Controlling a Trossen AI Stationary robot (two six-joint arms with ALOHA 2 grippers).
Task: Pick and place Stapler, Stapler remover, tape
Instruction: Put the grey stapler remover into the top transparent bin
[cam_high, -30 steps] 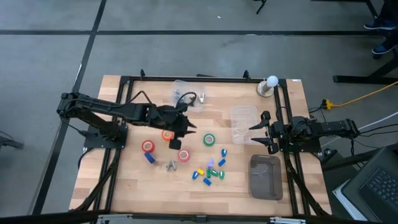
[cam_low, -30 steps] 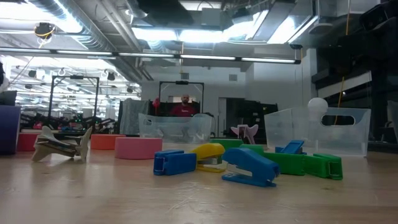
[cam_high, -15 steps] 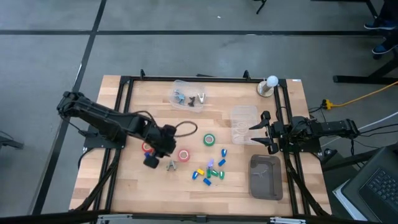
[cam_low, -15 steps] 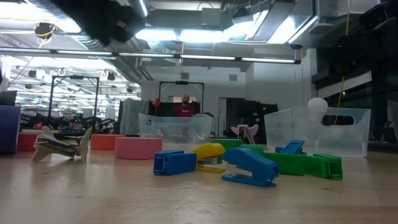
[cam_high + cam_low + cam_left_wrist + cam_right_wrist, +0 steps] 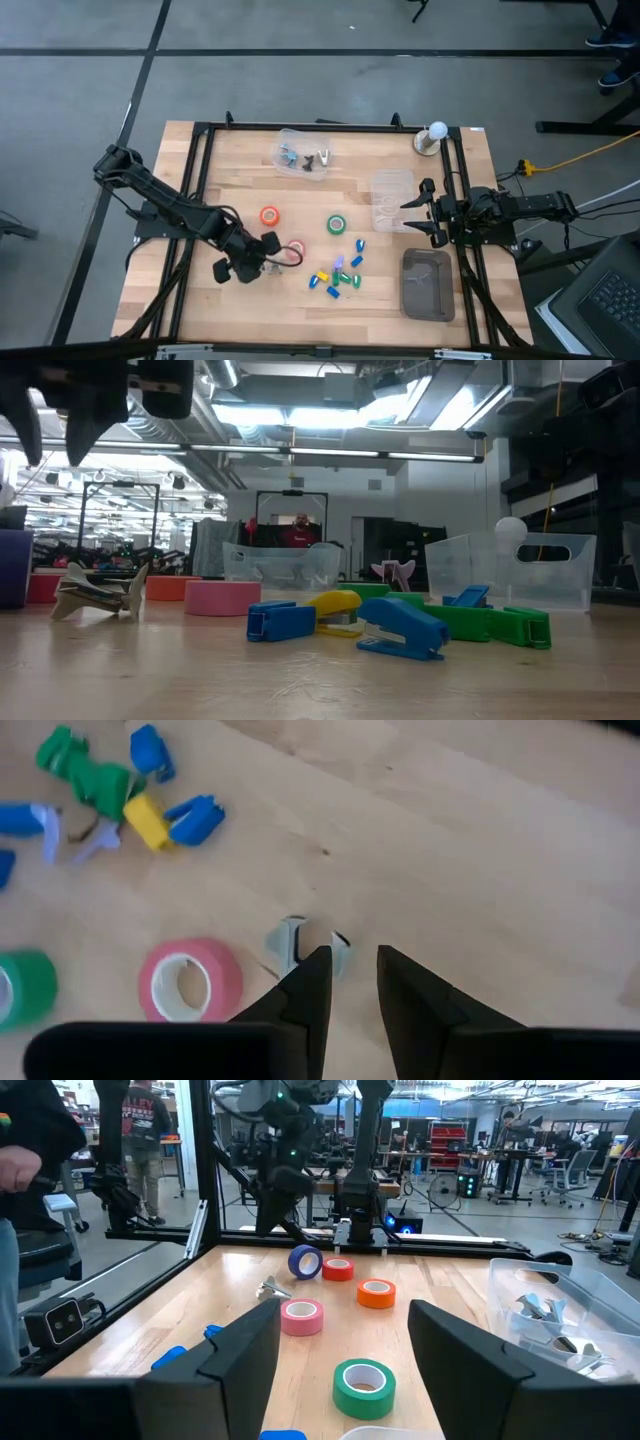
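You swung the left claw (image 5: pixel 252 267) from the middle of the table down over the staple remover (image 5: pixel 305 942), fingers slightly parted, seemingly empty; next pick lined up.

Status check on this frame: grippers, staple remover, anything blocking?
Left gripper open, empty, hovering over the small grey metal staple remover. Right gripper open, parked at the right side. Pink tape roll lies close beside the remover.
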